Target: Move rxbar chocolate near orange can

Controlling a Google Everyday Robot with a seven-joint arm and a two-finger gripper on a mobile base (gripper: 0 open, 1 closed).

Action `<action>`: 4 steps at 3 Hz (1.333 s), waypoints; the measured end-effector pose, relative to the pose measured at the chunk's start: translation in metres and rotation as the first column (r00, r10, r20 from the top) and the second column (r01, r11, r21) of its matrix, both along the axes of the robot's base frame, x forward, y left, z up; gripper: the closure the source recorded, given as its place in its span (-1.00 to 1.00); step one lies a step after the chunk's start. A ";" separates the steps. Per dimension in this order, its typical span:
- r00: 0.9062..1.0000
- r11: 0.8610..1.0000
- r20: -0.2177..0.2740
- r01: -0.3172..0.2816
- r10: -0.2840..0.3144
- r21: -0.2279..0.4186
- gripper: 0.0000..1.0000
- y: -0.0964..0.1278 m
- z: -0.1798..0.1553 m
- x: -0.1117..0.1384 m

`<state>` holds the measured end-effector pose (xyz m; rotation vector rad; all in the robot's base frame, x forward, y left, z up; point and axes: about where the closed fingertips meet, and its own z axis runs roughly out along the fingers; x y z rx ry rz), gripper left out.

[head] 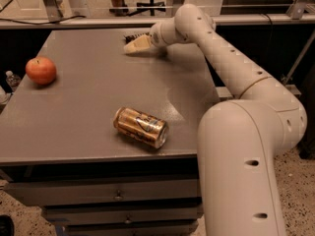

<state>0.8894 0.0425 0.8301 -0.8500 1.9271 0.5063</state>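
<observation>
The orange can (141,127) lies on its side near the front edge of the grey table (88,87), golden with a silver rim. At the far edge, the rxbar chocolate (131,35) shows only as a small dark sliver; most of it is hidden behind my gripper (134,46). The gripper is cream-coloured, low over the tabletop and right beside the bar. The long white arm reaches to it from the right. Whether the gripper touches the bar I cannot tell.
A red-orange apple (41,70) sits near the table's left edge. Drawers run under the tabletop at the front. The robot's bulky white arm link (246,151) stands at the table's right front corner. A rail and chair legs lie behind the table.
</observation>
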 end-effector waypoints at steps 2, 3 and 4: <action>1.000 0.999 0.010 -0.029 0.029 -0.021 -0.66 0.011 -0.008 0.014; 0.999 0.999 0.003 -0.032 0.032 -0.021 -0.20 0.013 -0.011 0.015; 0.999 0.999 0.003 -0.032 0.032 -0.021 0.28 0.013 -0.007 0.015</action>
